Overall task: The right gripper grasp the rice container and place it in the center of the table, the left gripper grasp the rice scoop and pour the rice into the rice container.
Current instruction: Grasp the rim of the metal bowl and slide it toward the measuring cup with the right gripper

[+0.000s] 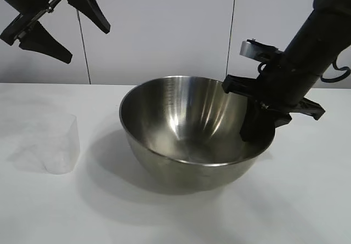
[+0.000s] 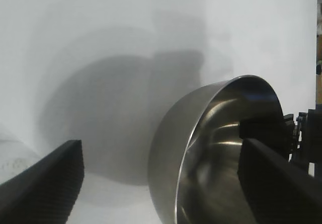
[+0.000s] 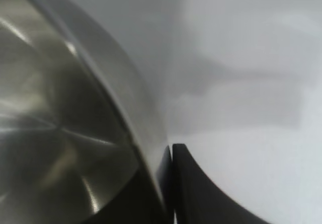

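Exterior view: right pincer clenched on rice container rim, mid-bench, not released. Left pincer spread, aloft; rice scoop untouched, pouring pending.

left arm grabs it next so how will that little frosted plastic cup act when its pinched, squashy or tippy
The measuring cup looks thin-walled and translucent, so it probably flexes under a hard pinch. It seems light, so a nudge from one finger would likely slide or tip it on the smooth white table. Its tapered sides may let it slip downward.

Pale wall panels (dark vertical seams) behind.
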